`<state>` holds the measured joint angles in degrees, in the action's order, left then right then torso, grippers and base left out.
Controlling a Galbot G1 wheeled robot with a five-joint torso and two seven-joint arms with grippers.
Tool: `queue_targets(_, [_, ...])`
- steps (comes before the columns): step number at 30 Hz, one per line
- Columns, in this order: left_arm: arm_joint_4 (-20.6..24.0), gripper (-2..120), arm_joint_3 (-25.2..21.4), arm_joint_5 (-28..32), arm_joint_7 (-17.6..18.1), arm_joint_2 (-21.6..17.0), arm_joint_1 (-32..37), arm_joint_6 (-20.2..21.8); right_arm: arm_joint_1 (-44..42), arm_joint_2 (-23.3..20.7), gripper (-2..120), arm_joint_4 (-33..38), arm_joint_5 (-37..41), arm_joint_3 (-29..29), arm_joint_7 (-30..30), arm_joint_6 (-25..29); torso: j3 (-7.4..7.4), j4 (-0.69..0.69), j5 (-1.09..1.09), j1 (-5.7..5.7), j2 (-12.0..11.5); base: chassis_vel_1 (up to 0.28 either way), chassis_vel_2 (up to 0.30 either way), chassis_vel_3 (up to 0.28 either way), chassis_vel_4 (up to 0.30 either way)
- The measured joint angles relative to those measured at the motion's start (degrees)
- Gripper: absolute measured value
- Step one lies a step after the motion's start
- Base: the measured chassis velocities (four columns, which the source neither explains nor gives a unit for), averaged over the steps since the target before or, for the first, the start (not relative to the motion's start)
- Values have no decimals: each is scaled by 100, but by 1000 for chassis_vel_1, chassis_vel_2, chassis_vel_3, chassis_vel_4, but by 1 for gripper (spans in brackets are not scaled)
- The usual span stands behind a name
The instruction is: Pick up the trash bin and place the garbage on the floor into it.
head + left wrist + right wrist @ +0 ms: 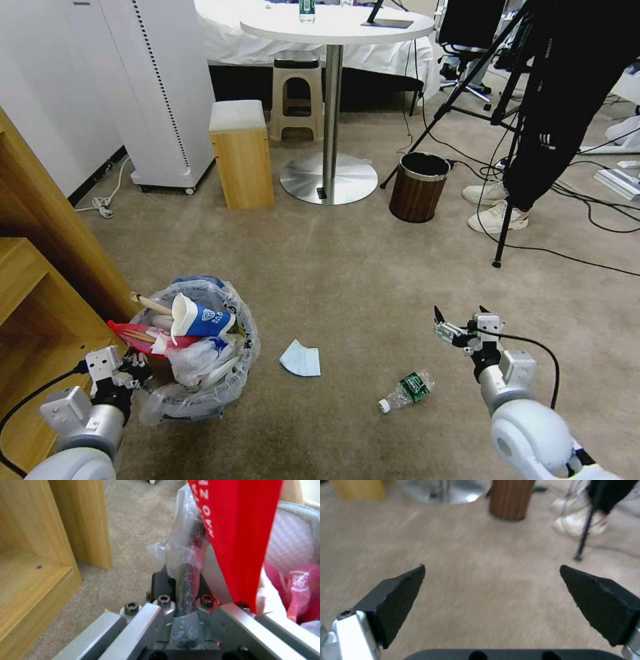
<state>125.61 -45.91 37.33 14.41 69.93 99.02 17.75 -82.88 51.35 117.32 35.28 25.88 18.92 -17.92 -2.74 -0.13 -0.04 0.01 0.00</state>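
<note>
**Bin held on the left, two items left on the carpet**

Far left: wooden shelf unit [40, 280]. Just beside it, the left claw [137, 367] is clamped on the rim of the trash bin [233, 373]; the left wrist view shows the rim and crinkled liner pinched between its closed jaws. Whether the bin is lifted or resting on the carpet is hard to judge from the head view; probably just off the floor.

Bin is nearly full: blue-and-white paper cup [197, 319], red wrapper [133, 331], wooden stick [152, 305], crumpled plastic.

Moving right, on the carpet: pale blue paper [300, 359] just beside the bin, then a clear bottle [407, 391] with a green label, lying on its side.

Right claw [445, 323] hovers above the carpet near the bottle, fingers [396, 597] spread wide, empty.

Step in hand: collecting the remaining litter. Next move likely calls for lowering the right claw over the bottle, across its body.
</note>
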Motion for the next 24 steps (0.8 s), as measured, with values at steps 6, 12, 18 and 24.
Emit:
queue_targets(6, [-8, 0, 60, -50, -30, 40, 3, -39, 204, -156, 100, 189, 869, 270, -237, -1566, 0, 1, -1, 0, 0, 0, 0, 0, 0])
queue_targets(12, [-32, 0, 64, -64, -57, 36, 27, -75, 241, -130, 100, 34, 1187, 297, -421, -2352, 0, 1, -1, 0, 0, 0, 0, 0, 0])
queue_targets(18, [-78, 0, 63, -66, -67, 25, 45, -94, 303, -29, 100, -455, 1181, 209, -665, -2487, 0, 0, -1, 0, -1, 0, 0, 0, 0])
queue_targets(24, [-116, 0, 50, -50, -67, 11, 47, -106, 519, 41, 100, -1085, 881, 51, -791, -2370, 0, -1, -1, 0, 0, 0, 0, 0, 0])
